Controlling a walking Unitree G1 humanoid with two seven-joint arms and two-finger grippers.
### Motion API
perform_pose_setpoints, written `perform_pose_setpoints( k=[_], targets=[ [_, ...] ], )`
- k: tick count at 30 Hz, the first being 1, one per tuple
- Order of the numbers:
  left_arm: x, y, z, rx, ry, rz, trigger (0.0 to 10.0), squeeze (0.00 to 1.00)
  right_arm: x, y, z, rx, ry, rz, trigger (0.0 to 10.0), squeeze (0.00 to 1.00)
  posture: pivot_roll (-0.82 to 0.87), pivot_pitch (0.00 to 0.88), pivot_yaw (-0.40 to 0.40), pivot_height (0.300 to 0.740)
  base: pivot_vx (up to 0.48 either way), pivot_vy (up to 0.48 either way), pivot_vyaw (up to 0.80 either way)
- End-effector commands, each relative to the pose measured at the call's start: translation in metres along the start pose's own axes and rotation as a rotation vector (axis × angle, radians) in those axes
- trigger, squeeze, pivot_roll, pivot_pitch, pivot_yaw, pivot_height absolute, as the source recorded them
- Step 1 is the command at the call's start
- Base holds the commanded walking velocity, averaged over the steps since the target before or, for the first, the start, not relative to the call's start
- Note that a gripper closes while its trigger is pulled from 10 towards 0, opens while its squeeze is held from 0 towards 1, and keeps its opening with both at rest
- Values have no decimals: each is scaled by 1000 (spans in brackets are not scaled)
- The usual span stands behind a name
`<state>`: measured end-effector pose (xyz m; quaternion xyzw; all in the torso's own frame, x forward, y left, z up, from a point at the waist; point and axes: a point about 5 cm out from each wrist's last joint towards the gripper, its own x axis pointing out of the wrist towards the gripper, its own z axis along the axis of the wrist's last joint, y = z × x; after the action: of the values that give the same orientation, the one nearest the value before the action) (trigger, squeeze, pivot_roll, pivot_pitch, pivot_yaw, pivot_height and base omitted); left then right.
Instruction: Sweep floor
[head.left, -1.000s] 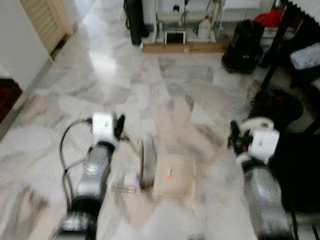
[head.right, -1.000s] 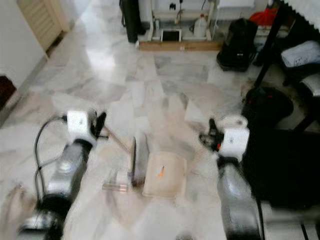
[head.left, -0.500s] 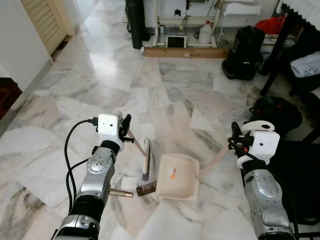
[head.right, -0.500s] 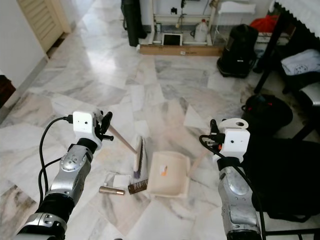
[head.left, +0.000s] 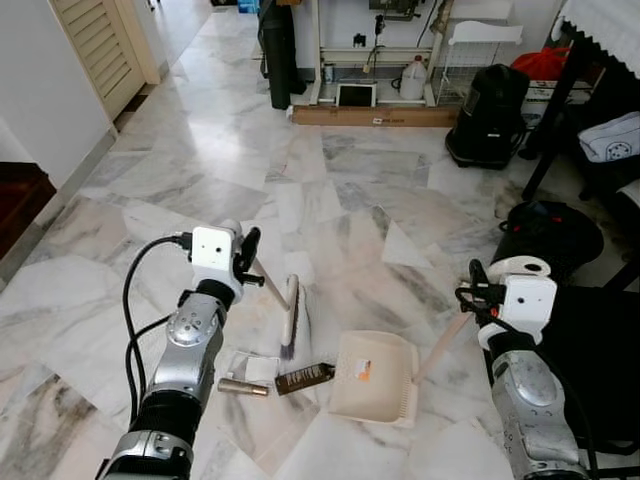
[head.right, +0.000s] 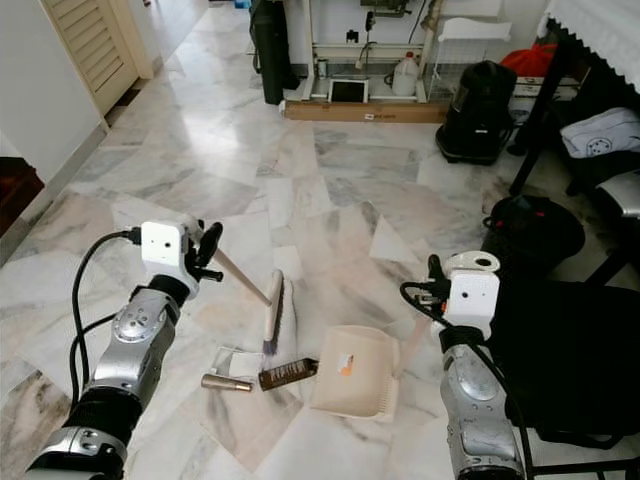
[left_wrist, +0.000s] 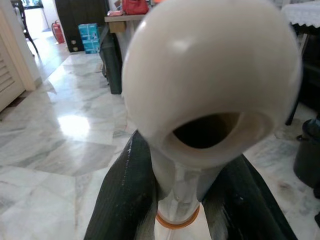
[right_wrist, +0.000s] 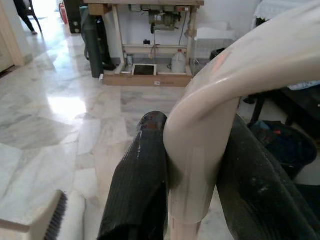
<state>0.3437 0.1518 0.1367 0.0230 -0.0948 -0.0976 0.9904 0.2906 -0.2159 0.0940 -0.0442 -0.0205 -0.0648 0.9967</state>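
A cream hand broom (head.left: 291, 312) stands on the marble floor with its bristles down, and my left gripper (head.left: 247, 262) is shut on its handle (left_wrist: 200, 125). A cream dustpan (head.left: 375, 376) rests on the floor to the right of the broom, and my right gripper (head.left: 478, 292) is shut on its long handle (right_wrist: 210, 150). Between broom and pan lies a brown bottle (head.left: 305, 378), and left of it a small gold tube (head.left: 243, 386) and a white paper scrap (head.left: 252, 366).
A black bag (head.left: 550, 232) sits on the floor at the right, by a dark table leg (head.left: 555, 110). Further back stand a black vacuum (head.left: 488, 100), a wooden plank (head.left: 375, 115) and a white jug (head.left: 412, 78). A louvred door (head.left: 95, 40) is at the far left.
The dustpan has slid right and nearer to me with my right gripper. The brown bottle now lies bare between broom and pan. The camera view has steadied and shifted slightly.
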Motion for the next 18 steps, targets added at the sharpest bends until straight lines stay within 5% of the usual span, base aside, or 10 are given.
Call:
perform_pose_setpoints(
  k=[1,18],
  targets=[
    [3,6,17,20,-69,3,10000,0,5,-1,7,-3,-47,-15,10000,0,25,125,48,740,0,0,0],
    [5,6,29,32,-100,-20,10000,0,5,1,-18,3,26,-47,10000,0,57,142,40,740,0,0,0]
  ],
)
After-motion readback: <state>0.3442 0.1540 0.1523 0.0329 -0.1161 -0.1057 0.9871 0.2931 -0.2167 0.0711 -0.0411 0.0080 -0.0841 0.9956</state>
